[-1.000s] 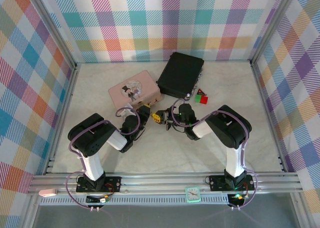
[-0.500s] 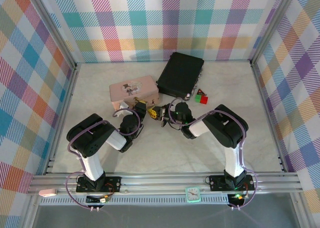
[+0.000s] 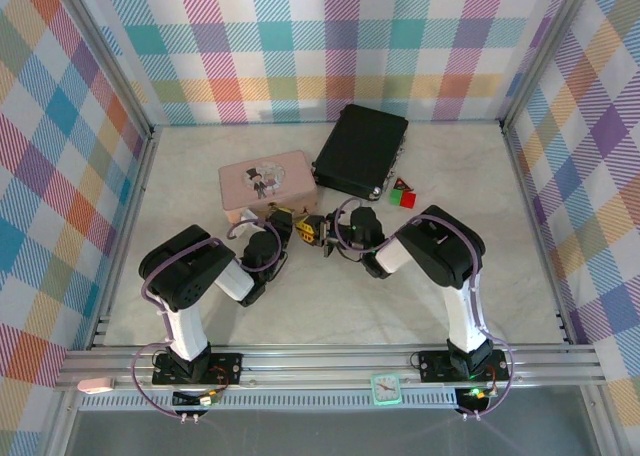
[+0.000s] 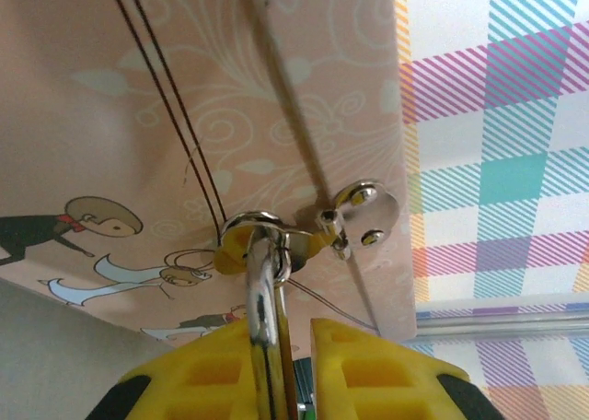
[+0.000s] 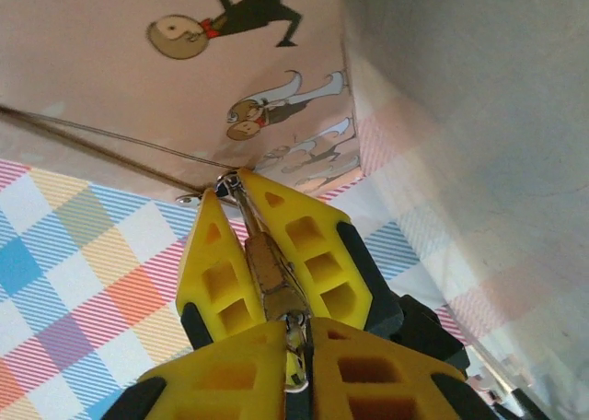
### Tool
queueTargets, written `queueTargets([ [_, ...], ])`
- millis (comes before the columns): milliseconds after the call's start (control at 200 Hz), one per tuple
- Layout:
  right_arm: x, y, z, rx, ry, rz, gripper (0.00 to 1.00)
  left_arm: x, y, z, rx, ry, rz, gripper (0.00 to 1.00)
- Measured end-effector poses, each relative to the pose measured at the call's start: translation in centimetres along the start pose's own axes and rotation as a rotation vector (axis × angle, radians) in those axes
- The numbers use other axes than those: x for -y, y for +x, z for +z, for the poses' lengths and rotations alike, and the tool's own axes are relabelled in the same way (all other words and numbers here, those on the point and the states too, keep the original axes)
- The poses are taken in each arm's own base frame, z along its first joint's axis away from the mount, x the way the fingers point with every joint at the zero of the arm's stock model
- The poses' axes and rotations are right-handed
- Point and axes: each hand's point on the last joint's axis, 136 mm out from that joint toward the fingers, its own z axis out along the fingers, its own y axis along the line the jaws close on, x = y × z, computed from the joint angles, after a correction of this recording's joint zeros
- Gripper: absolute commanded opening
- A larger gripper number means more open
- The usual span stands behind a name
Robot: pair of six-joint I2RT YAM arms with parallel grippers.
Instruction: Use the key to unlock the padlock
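My cell from above: checked walls round a pale table.
I see pastel plaid cloth on the back wall at 12 o'clock, the left wall at 9 and the right wall at 3, with slanting aluminium posts at the two far corners. The table is a light, faintly marbled grey, edged by metal strips along both sides. A ribbed aluminium rail crosses at 6 o'clock, with a darker grey floor below it. The light is even and soft, and shadows are faint.
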Motion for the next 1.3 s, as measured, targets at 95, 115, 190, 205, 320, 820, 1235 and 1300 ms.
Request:
queueTargets([
  [95, -0.1, -1.0, -0.5, 0.026, 0.016, -0.071, 0.27, -0.2, 1.4, -0.3, -0.057, -0.005, 0.002, 0.0],
  [115, -0.1, -1.2, -0.8, 0.037, 0.024, -0.087, 0.29, -0.3, 1.7, -0.3, -0.066, -0.009, 0.002, 0.0],
  [190, -0.8, -1.5, -1.9, 0.066, 0.034, -0.158, 0.35, -1.3, 2.8, -0.8, -0.117, -0.049, 0.024, 0.0],
  [205, -1.1, -1.5, -2.0, 0.068, 0.033, -0.174, 0.35, -1.6, 3.1, -0.9, -0.128, -0.06, 0.029, 0.0],
  [320, -3.5, -0.9, -3.5, 0.094, 0.039, -0.311, 0.4, -2.9, 3.5, -1.7, -0.162, -0.137, 0.063, 0.0],
  [820, -2.0, 0.1, -8.8, 0.146, 0.445, -0.74, 0.51, -4.0, 5.2, -3.3, -0.287, -0.299, 0.221, 0.1],
  [1235, -1.6, -0.8, -11.9, 0.201, 0.635, -0.935, 0.53, -3.0, 4.3, -4.9, -0.3, -0.339, 0.275, 0.77],
  [1300, -1.6, -0.8, -12.0, 0.197, 0.648, -0.956, 0.53, -1.8, 3.5, -5.4, -0.28, -0.33, 0.287, 0.84],
])
